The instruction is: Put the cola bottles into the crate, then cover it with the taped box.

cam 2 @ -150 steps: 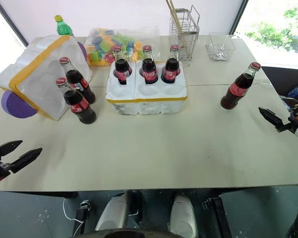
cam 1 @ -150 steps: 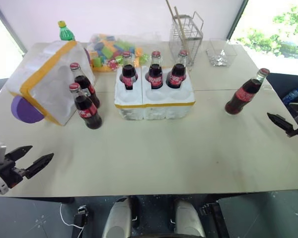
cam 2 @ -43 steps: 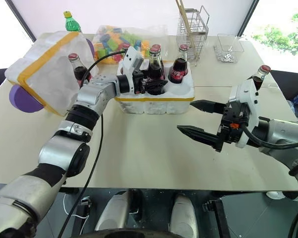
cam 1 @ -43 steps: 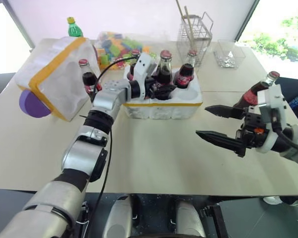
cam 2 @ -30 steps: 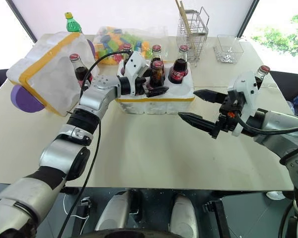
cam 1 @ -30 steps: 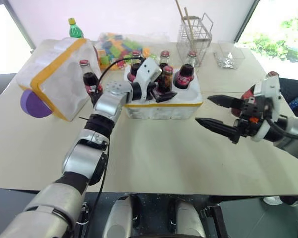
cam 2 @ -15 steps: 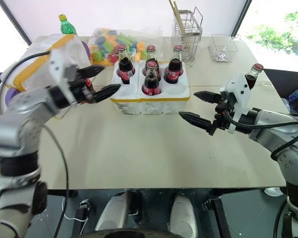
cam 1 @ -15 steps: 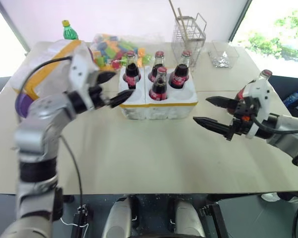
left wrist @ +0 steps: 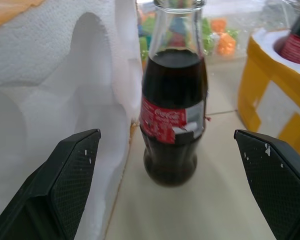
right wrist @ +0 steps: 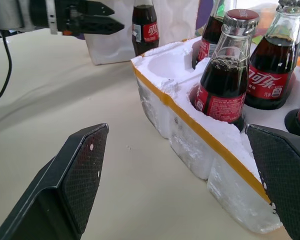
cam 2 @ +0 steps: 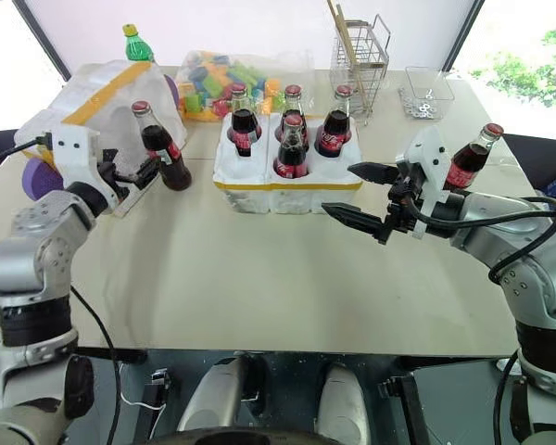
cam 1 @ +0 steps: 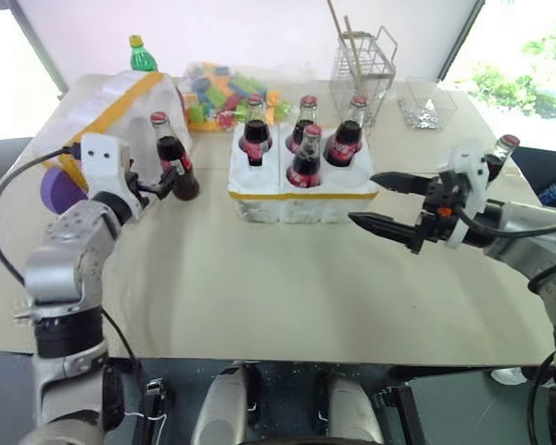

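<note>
Four cola bottles stand in the crate, a low white foam block ringed with thin yellow tape at the middle of the table: three along its far row and one in the middle well of the near row, with the wells to either side of it open. A fifth bottle stands on the tabletop to the crate's left, just beside the taped box, the large white foam box with a broad yellow band and a purple disc on its near end, which lies tilted at the table's left side. The left gripper is level with this bottle's lower body, its two black fingers spread wide and empty; in the left wrist view the bottle stands upright between the fingers, apart from both, with the foam wall close beside it. The sixth bottle stands alone toward the table's right edge, behind the right arm. The right gripper hovers just off the crate's right end, fingers wide apart and holding nothing, pointing toward the crate. Behind the crate lie a bag of coloured blocks, a wire basket holding sticks, a clear tray and, beyond the taped box, a green bottle with a yellow cap.
</note>
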Robot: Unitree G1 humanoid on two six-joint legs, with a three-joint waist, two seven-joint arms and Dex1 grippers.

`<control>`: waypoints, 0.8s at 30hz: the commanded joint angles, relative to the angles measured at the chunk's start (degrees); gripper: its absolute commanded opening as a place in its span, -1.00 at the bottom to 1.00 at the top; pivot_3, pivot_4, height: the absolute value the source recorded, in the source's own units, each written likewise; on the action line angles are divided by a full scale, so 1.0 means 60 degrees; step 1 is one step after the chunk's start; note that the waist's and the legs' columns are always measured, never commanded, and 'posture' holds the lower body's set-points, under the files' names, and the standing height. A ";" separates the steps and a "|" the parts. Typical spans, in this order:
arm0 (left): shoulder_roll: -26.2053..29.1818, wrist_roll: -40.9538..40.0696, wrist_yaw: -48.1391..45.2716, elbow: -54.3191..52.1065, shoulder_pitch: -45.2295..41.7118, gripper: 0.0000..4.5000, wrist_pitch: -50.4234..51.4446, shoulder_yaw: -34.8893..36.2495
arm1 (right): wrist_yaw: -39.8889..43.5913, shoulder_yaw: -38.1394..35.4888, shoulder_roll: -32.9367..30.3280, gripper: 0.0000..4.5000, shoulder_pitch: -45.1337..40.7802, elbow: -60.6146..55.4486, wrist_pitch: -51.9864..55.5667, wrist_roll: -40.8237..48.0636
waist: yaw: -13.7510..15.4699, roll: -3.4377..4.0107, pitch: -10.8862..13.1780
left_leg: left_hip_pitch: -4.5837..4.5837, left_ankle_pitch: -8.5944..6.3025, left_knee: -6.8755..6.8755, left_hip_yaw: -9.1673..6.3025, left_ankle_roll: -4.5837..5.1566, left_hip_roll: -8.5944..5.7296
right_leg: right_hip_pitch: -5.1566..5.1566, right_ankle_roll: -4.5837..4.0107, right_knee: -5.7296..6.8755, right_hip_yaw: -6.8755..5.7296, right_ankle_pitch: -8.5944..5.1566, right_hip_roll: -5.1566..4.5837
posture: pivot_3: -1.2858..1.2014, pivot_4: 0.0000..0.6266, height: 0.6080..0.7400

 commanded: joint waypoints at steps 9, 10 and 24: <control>-0.0042 0.0718 -0.0539 0.3315 -0.1517 0.98 -0.2518 -0.1088 | 0.0045 -0.0112 0.0216 1.00 -0.0452 -0.0129 -0.0023 0.0062 | 0.0000 -0.0001 0.0000 | -0.0002 0.0001 -0.0001 0.0008 -0.0002 -0.0003 | -0.0002 0.0001 -0.0001 0.0000 0.0000 -0.0003 | 0.03 -0.52 0.94; -0.0054 0.0822 -0.0566 0.3736 -0.1706 0.98 -0.2785 -0.1186 | 0.0048 -0.0122 0.0232 1.00 -0.0480 -0.0122 -0.0016 0.0081 | -0.0001 -0.0001 0.0000 | -0.0003 0.0001 -0.0001 0.0008 -0.0002 -0.0003 | -0.0004 0.0001 -0.0001 0.0000 0.0000 -0.0002 | 0.03 -0.52 0.94; -0.0080 0.1056 -0.1237 0.5691 -0.2534 0.23 -0.3850 -0.1551 | -0.0004 -0.0307 0.0229 1.00 -0.0404 -0.0205 -0.0011 0.0064 | 0.0013 -0.0001 0.0000 | -0.0002 0.0000 -0.0002 0.0009 0.0001 -0.0001 | -0.0005 0.0001 0.0003 -0.0001 0.0001 -0.0006 | 0.03 -0.52 0.94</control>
